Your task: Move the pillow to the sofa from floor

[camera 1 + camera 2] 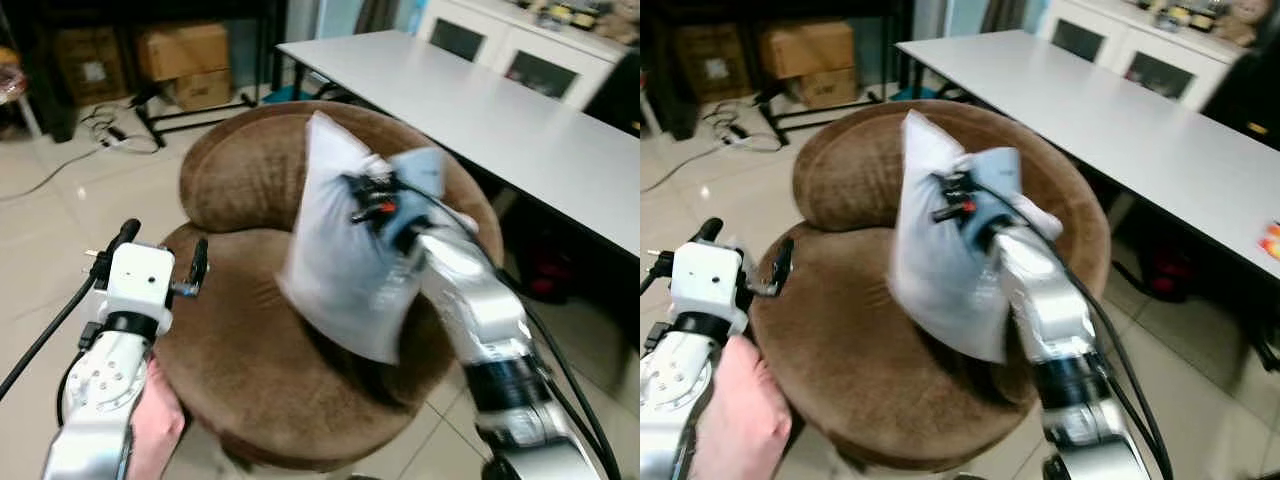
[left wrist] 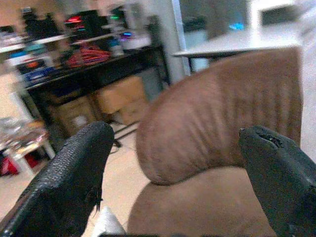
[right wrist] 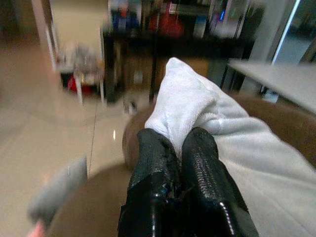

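A pale blue-white pillow [image 1: 340,255] hangs over the seat of a round brown sofa chair [image 1: 250,360], its lower corner close to the cushion. My right gripper [image 1: 372,200] is shut on the pillow's upper corner [image 3: 185,111], the two black fingers [image 3: 150,163] pinching the fabric. My left gripper [image 1: 160,255] is open at the chair's left edge, holding nothing; in its wrist view the fingers [image 2: 74,173] stand wide apart facing the brown backrest [image 2: 222,123].
A long white table [image 1: 480,100] runs along the right, close behind the chair. Cardboard boxes [image 1: 190,60] and cables [image 1: 110,125] lie on the tiled floor at the back left. A pink pillow lies on the floor by my left arm.
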